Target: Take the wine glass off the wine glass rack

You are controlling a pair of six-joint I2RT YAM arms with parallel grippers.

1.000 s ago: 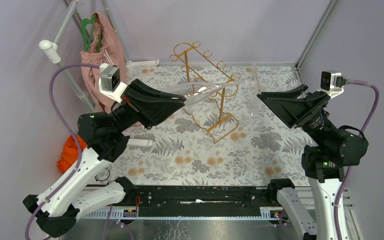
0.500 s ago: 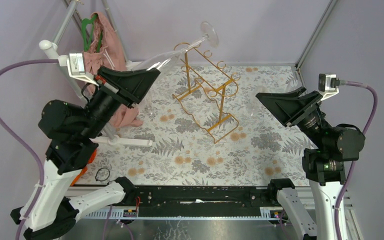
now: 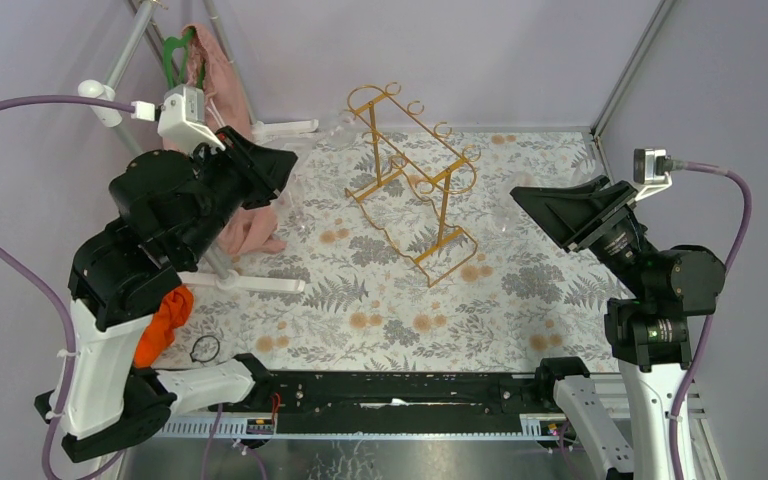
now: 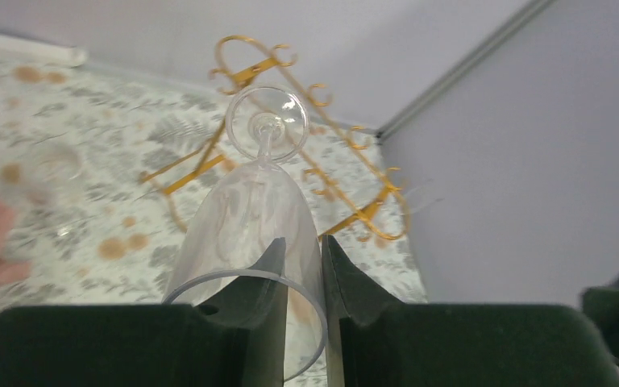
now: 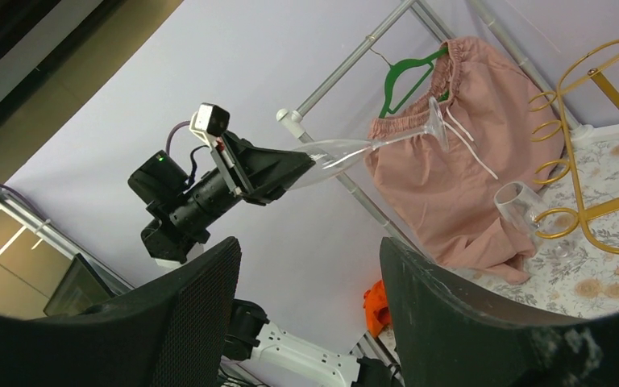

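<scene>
The clear wine glass (image 4: 250, 201) is off the gold wire wine glass rack (image 3: 444, 205) and held in the air to the rack's left. My left gripper (image 4: 302, 246) is shut on the bowl's rim, one finger inside the bowl and one outside. Its stem and foot point towards the rack (image 4: 246, 74). In the right wrist view the glass (image 5: 334, 153) sticks out sideways from the left gripper (image 5: 294, 165) in front of the pink cloth. From above the left gripper (image 3: 282, 165) is raised at the back left. My right gripper (image 3: 535, 205) stands open and empty right of the rack.
A second clear glass (image 5: 520, 205) stands on the floral cloth beside the rack's left end (image 5: 604, 211). A clothes stand with pink cloth (image 3: 205, 90) and a green hanger fills the back left corner. Its white base bar (image 3: 250, 283) lies on the table. An orange object (image 3: 165, 315) sits at the left edge.
The left arm has swung back and to the left with the glass, carrying it from across the rack to the clothes stand side. The right arm has barely moved.
</scene>
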